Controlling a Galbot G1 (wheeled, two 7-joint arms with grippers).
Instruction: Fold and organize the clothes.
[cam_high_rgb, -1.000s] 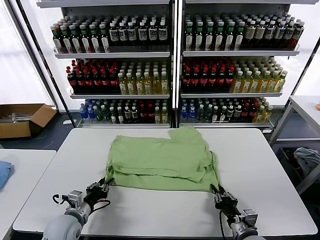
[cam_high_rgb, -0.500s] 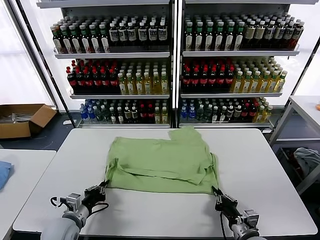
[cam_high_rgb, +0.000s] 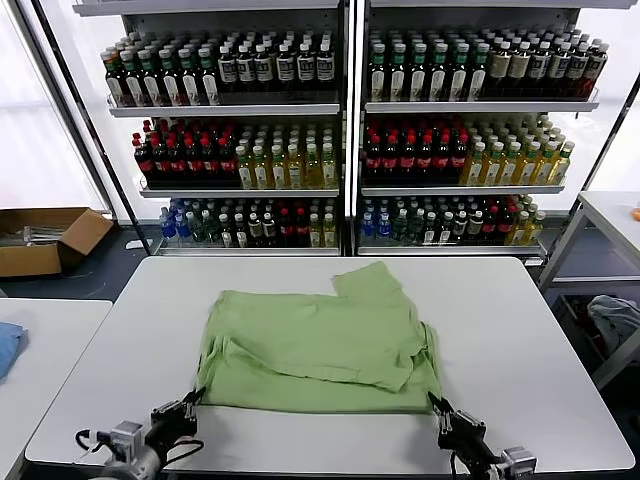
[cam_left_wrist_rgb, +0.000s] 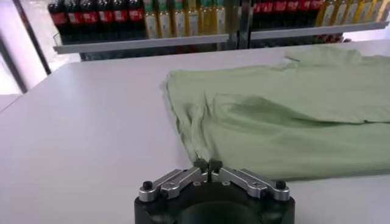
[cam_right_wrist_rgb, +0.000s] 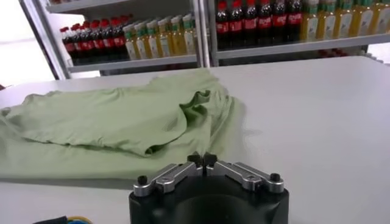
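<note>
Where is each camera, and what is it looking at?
Head view: on the robot's head, looking forward and down at the white table, green shirt, drink shelves; shows left gripper and right gripper.
Left wrist view: on the left arm, facing the shirt; shows its shut gripper.
Right wrist view: on the right arm, facing the shirt; shows its shut gripper.
All share the shirt.

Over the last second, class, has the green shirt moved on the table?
Yes. The green shirt slid toward the table's near edge, away from the drinks shelves.

Shop setting, tall shelves (cam_high_rgb: 345, 110) packed with rows of bottled drinks (cam_high_rgb: 250, 150), white table (cam_high_rgb: 520, 330) in front
</note>
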